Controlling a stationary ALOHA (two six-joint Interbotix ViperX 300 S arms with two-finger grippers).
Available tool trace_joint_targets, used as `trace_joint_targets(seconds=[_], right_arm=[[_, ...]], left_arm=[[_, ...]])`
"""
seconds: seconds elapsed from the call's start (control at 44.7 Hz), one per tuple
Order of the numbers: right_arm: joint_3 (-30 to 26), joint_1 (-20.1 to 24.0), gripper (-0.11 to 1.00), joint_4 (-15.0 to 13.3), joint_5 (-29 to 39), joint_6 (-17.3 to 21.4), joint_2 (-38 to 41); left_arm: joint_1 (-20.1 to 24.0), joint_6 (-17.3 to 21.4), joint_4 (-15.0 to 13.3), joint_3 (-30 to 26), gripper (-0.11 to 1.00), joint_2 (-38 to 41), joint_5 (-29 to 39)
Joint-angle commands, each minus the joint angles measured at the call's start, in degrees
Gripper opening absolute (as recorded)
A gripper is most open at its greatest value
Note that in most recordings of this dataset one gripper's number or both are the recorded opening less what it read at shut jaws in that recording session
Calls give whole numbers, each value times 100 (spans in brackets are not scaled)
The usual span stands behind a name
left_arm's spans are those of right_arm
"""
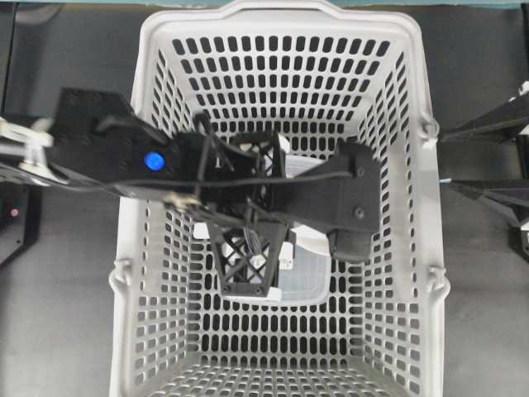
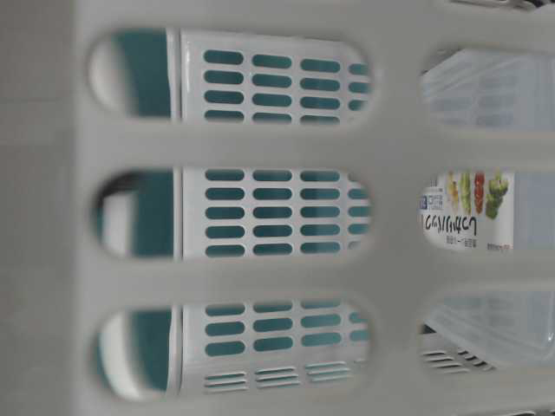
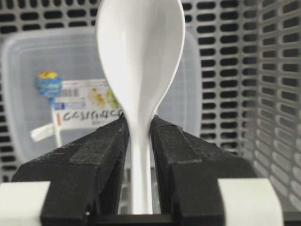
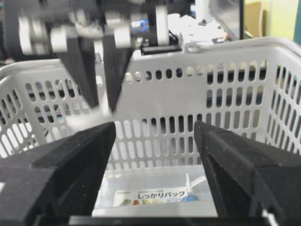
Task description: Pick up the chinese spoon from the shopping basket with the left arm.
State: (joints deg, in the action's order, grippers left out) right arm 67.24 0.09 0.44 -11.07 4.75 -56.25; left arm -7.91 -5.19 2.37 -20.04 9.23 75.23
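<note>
Chinese spoon (image 3: 140, 61) stands clamped by its handle between the left gripper's (image 3: 140, 141) closed fingers (image 3: 101, 150), bowl pointing away, above the clear container (image 3: 37, 89) inside the shopping basket (image 1: 413, 165).

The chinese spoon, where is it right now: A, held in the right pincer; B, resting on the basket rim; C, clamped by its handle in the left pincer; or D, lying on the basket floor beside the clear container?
C: in the left wrist view the chinese spoon stands with its handle squeezed between the left pincer fingers, bowl up, in front of the clear container.
</note>
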Motion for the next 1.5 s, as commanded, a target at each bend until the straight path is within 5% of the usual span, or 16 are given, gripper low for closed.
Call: trace_joint_targets(seconds=[0.0,1.478], right_arm=[[-88,-9,66,18,-26,18,35],[-97,18,63,18,35,88,-35]], left_arm=[[0,26,18,-448,16,-167,334],[-202,26,18,-501,16,9,439]])
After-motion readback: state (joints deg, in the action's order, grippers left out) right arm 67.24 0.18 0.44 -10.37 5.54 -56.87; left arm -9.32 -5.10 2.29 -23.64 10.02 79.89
